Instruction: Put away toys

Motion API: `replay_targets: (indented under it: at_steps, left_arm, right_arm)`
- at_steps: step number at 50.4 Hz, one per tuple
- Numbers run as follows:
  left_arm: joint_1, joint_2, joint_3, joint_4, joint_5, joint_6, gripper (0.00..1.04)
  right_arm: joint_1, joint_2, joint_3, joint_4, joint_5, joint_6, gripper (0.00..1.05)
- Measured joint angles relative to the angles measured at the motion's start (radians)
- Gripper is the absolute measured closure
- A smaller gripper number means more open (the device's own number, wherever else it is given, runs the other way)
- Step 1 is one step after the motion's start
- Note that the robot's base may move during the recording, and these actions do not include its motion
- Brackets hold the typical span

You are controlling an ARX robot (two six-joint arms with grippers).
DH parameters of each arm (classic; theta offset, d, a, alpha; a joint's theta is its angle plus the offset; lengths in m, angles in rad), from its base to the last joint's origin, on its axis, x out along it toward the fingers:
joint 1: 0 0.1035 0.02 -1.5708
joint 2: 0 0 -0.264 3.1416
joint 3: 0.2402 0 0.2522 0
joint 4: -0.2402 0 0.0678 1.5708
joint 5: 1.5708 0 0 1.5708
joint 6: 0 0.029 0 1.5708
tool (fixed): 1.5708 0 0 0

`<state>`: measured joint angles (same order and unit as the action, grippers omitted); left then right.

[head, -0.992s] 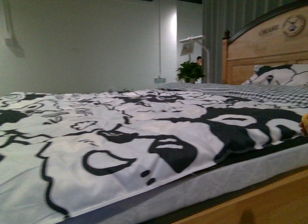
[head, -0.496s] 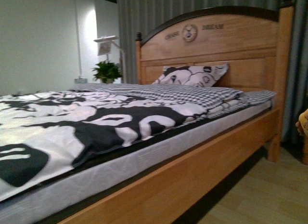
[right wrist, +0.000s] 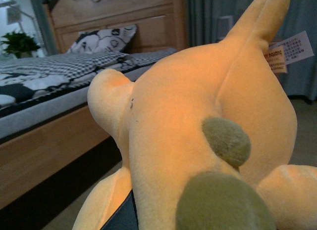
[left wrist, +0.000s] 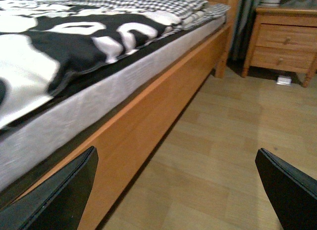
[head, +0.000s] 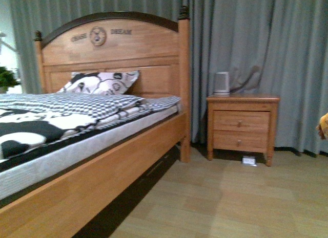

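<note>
Toy in hand, job half done: the orange-yellow plush toy (right wrist: pixel 198 116) fills the right wrist view, clamped in the right pincer (right wrist: pixel 124 216) and held clear of the floor (head: pixel 230 197), near the bed (head: pixel 128 146) and nightstand (head: pixel 242 123). The left pincer (left wrist: pixel 176 158) hangs apart and empty. Pick-up looks complete; no storage spot shows, so stowing remains

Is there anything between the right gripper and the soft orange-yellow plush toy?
Nothing visible does. The soft orange-yellow plush toy fills the right wrist view, lying directly against the right gripper, of which only a dark part shows beneath it.
</note>
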<state>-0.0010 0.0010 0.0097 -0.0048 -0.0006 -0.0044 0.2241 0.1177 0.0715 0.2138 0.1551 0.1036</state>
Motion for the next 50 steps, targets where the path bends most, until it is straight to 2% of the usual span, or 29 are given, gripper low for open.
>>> replay_targets:
  at_steps: [50]
  left_arm:
    - [0.0,0.0,0.0,0.0,0.0,0.0,0.06]
  right_arm:
    - [0.0,-0.002,0.0,0.0,-0.001,0.0,0.85]
